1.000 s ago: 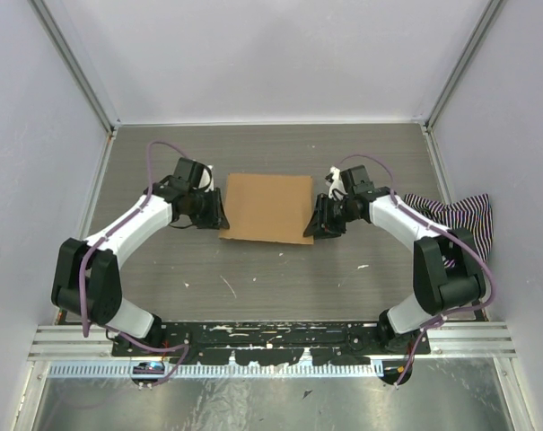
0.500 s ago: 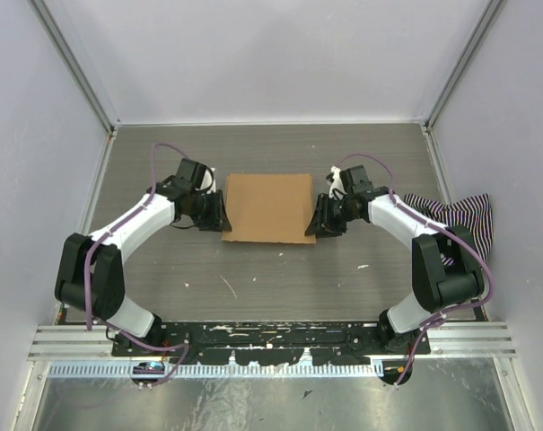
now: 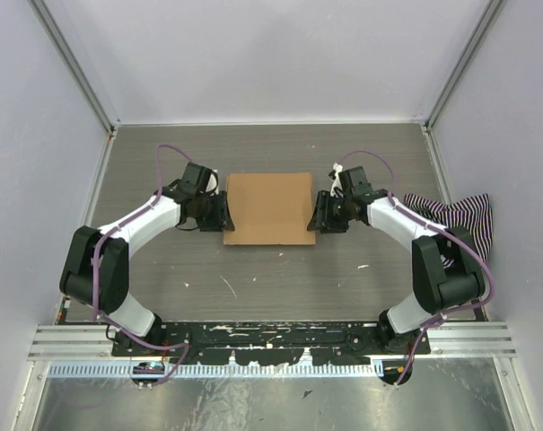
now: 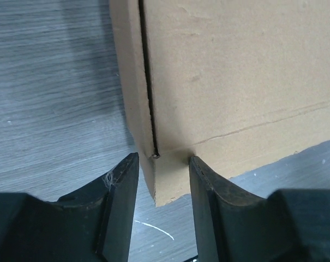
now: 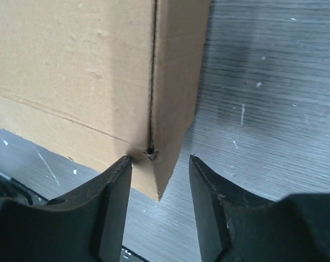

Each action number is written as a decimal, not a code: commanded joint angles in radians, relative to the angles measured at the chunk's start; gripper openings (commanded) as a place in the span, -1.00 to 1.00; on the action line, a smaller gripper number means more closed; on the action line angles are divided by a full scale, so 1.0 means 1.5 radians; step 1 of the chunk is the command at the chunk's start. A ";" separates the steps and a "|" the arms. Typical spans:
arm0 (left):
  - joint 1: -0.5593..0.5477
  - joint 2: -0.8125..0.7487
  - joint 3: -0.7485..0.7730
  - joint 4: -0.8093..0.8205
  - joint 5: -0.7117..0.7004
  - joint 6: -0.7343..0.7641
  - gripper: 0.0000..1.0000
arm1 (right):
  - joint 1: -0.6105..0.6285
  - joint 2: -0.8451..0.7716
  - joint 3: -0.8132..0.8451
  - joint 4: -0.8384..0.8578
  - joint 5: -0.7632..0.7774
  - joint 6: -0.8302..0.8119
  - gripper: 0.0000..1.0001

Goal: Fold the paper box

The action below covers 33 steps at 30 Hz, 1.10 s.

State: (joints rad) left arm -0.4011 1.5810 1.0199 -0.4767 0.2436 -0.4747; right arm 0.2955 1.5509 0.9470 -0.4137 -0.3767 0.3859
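The paper box (image 3: 268, 208) is a flat brown cardboard carton lying at the middle of the table. My left gripper (image 3: 223, 214) is at its near-left corner and my right gripper (image 3: 316, 215) at its near-right corner. In the left wrist view the box corner (image 4: 170, 180) sits between the fingers of the left gripper (image 4: 163, 158), with a gap on the left side. In the right wrist view the corner (image 5: 165, 164) stands between the fingers of the right gripper (image 5: 159, 158), with a gap on the right side. Both grippers are open around the corners.
A black-and-white striped cloth (image 3: 455, 220) lies bunched at the right edge of the grey wood-grain table (image 3: 271, 269), behind the right arm. White walls close the table on three sides. The arm bases stand at the near edge.
Both grippers have widened and loosened from the box's near corners. The arms have shifted slightly and the box has turned a little straighter.
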 commanded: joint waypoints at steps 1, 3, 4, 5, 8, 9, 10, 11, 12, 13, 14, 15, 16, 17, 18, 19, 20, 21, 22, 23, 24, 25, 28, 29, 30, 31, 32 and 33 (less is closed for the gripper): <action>-0.013 -0.030 -0.007 0.020 -0.089 0.002 -0.02 | 0.009 -0.064 -0.024 0.051 0.067 -0.009 0.03; -0.023 -0.062 0.001 0.008 -0.126 0.003 0.00 | 0.023 -0.093 -0.033 0.057 0.081 -0.008 0.03; -0.030 -0.081 0.007 0.003 -0.149 0.003 0.01 | 0.034 -0.109 -0.033 0.054 0.093 -0.009 0.03; -0.036 -0.099 0.014 -0.003 -0.167 0.004 0.02 | 0.049 -0.122 -0.031 0.049 0.109 -0.009 0.03; -0.047 -0.131 0.046 -0.005 -0.201 0.006 0.05 | 0.094 -0.152 -0.018 0.025 0.159 -0.005 0.03; -0.049 -0.131 0.058 0.006 -0.202 0.005 0.06 | 0.112 -0.157 -0.012 0.019 0.176 -0.001 0.03; -0.049 -0.123 0.068 0.021 -0.199 0.004 0.07 | 0.132 -0.161 -0.008 0.016 0.195 0.004 0.00; -0.049 -0.109 0.081 0.037 -0.190 0.004 0.07 | 0.149 -0.161 -0.008 0.016 0.210 0.011 -0.05; -0.051 -0.089 0.098 0.048 -0.172 0.008 0.06 | 0.167 -0.160 -0.007 0.018 0.221 0.019 -0.13; -0.057 -0.066 0.114 0.065 -0.165 0.011 0.05 | 0.181 -0.157 -0.011 0.026 0.226 0.027 -0.31; -0.063 -0.037 0.128 0.083 -0.166 0.017 0.03 | 0.195 -0.153 -0.016 0.040 0.227 0.036 -0.60; -0.069 -0.006 0.142 0.100 -0.166 0.023 0.03 | 0.206 -0.146 -0.025 0.056 0.228 0.045 -0.78; -0.073 0.025 0.159 0.112 -0.166 0.026 0.03 | 0.215 -0.139 -0.034 0.072 0.233 0.049 -0.93; -0.075 0.056 0.175 0.121 -0.163 0.027 0.02 | 0.221 -0.127 -0.037 0.081 0.240 0.054 -0.97; -0.077 0.086 0.198 0.124 -0.153 0.030 0.01 | 0.224 -0.115 -0.035 0.086 0.248 0.057 -0.98; -0.079 0.113 0.215 0.124 -0.150 0.031 0.01 | 0.228 -0.103 -0.033 0.090 0.256 0.057 -0.98; -0.083 0.135 0.226 0.123 -0.147 0.032 0.00 | 0.232 -0.092 -0.030 0.092 0.267 0.059 -0.98; -0.088 0.151 0.232 0.130 -0.146 0.034 0.00 | 0.235 -0.083 -0.028 0.096 0.277 0.059 -0.98; -0.094 0.160 0.232 0.138 -0.148 0.037 0.01 | 0.235 -0.076 -0.027 0.099 0.286 0.060 -0.98; -0.099 0.166 0.232 0.141 -0.152 0.040 0.00 | 0.236 -0.068 -0.024 0.101 0.295 0.062 -0.98; -0.103 0.173 0.233 0.143 -0.154 0.041 0.01 | 0.237 -0.056 -0.022 0.103 0.300 0.063 -0.98; -0.105 0.179 0.233 0.144 -0.150 0.041 0.01 | 0.236 -0.049 -0.018 0.102 0.306 0.064 -0.98; -0.108 0.195 0.232 0.144 -0.141 0.039 0.00 | 0.237 -0.020 -0.007 0.106 0.319 0.067 -0.98; -0.109 0.199 0.231 0.144 -0.138 0.039 0.00 | 0.237 -0.014 -0.005 0.109 0.325 0.069 -0.98; -0.109 0.203 0.230 0.142 -0.132 0.039 -0.01 | 0.237 -0.009 -0.004 0.114 0.334 0.072 -0.98; -0.109 0.205 0.229 0.141 -0.128 0.039 -0.02 | 0.237 -0.004 -0.004 0.118 0.340 0.074 -0.98; -0.109 0.206 0.226 0.140 -0.124 0.038 -0.03 | 0.236 0.001 -0.002 0.122 0.345 0.077 -0.98; -0.110 0.207 0.223 0.140 -0.120 0.037 -0.04 | 0.237 0.004 -0.002 0.125 0.353 0.079 -0.98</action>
State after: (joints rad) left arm -0.5598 1.8709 1.3468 -0.2806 0.0284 -0.4255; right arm 0.6464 1.5429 0.8989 -0.2913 0.0723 0.4793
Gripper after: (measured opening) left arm 0.490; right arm 0.028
